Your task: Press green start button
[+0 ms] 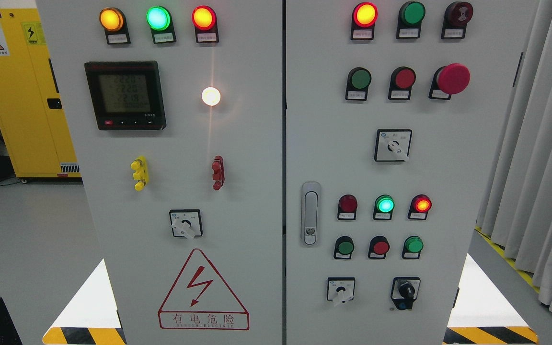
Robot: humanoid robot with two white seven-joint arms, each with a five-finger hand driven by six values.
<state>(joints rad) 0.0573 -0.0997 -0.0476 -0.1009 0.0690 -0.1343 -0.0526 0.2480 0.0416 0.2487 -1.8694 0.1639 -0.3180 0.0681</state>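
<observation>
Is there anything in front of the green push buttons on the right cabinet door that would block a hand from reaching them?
Nothing visible does. The green button in the upper row and the two green buttons in the lower row all sit uncovered on the door face. Neither robot hand is in the picture, so their approach path cannot be judged.

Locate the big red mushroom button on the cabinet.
Head view: the red mushroom button sits on the right door, upper right, at the right end of a row beside a flat red button and green button.
</observation>
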